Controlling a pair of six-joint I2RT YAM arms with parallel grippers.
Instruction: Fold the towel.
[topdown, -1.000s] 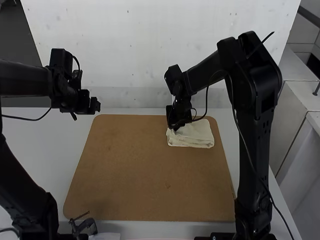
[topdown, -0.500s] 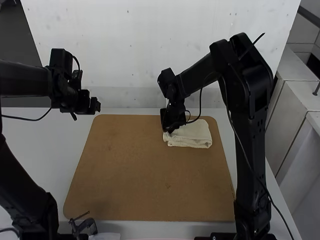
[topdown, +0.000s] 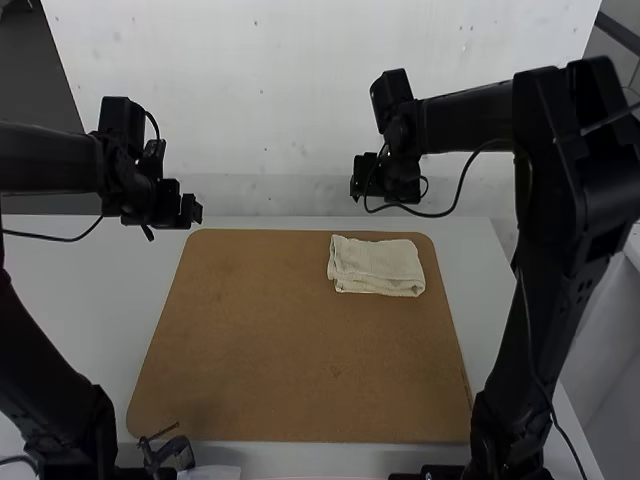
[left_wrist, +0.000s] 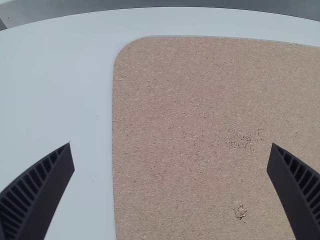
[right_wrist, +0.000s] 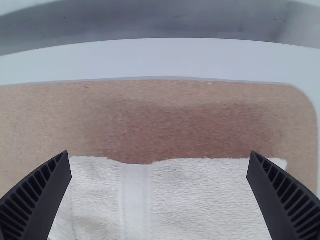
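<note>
The cream towel (topdown: 376, 266) lies folded into a small, roughly rectangular pad at the far right of the brown board. My right gripper (topdown: 357, 190) is raised beyond and above the towel, apart from it. In the right wrist view, the right gripper (right_wrist: 160, 192) stands open with the towel (right_wrist: 200, 195) below its wide-set fingers. My left gripper (topdown: 194, 211) is over the board's far left corner, away from the towel. Seen in the left wrist view, the left gripper (left_wrist: 171, 192) is open with nothing between its fingers.
The brown board (topdown: 290, 350) lies on a white table (topdown: 90, 300), with a pale wall (topdown: 280, 100) behind it. A small black object (topdown: 170, 452) is by the board's near left edge.
My right gripper has left the towel's left part, rising and moving back and to the right. The towel now lies uncovered. The left arm has kept still.
</note>
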